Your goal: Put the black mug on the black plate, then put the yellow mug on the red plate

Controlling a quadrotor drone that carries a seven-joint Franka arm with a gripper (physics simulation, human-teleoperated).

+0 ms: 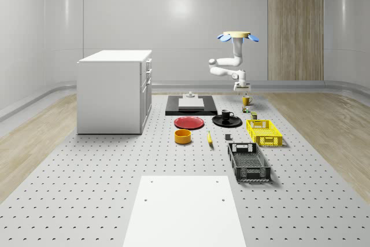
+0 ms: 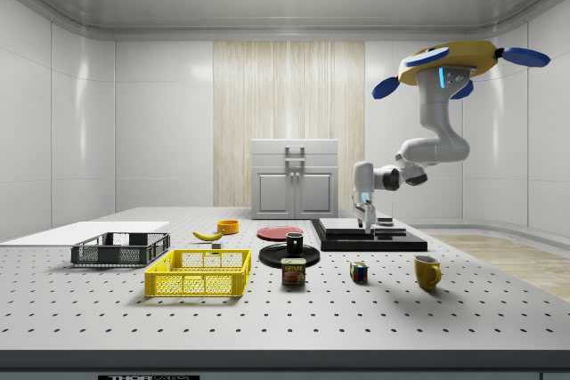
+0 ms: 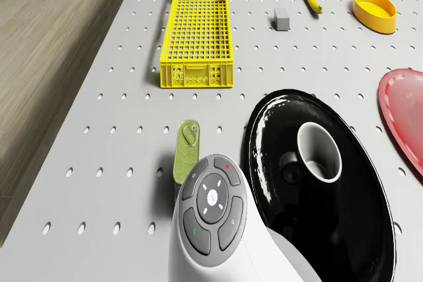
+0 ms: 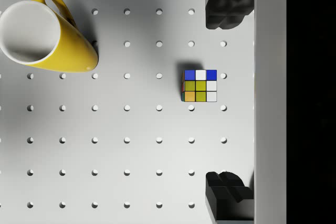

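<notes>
Two dark fingers (image 4: 227, 6) of the gripper (image 4: 227, 98) stand wide apart with nothing between them but bare table (image 4: 126, 156). In the wrist view a puzzle cube (image 4: 200, 86) lies on the table below the gap, and the yellow mug (image 4: 44, 38) stands upright off to one side, apart from the cube, its handle turned away from it. In the side view the gripper (image 2: 363, 214) hangs in the air above the table, over the spot between the black slab (image 2: 365, 236) and the cube (image 2: 359, 271), with the yellow mug (image 2: 427, 271) further to that view's right.

The arm (image 2: 419, 150) bends up from the gripper to the drone (image 2: 454, 61), which hovers high over the table's far right part as the whole-scene view shows it (image 1: 237, 36).

The black mug (image 1: 226, 115) already sits upright on the black plate (image 1: 227, 121); the drone view shows the mug (image 3: 317, 153) near the plate's (image 3: 277, 123) middle. The red plate (image 1: 189, 122) lies just beside the black plate, bare. A green can (image 3: 186, 151) stands near the black plate's other side. Further off are a yellow crate (image 1: 264, 132), a black crate (image 1: 248, 162), a banana (image 1: 209, 137), a yellow bowl (image 1: 182, 136), and a white cabinet (image 1: 114, 91).
</notes>
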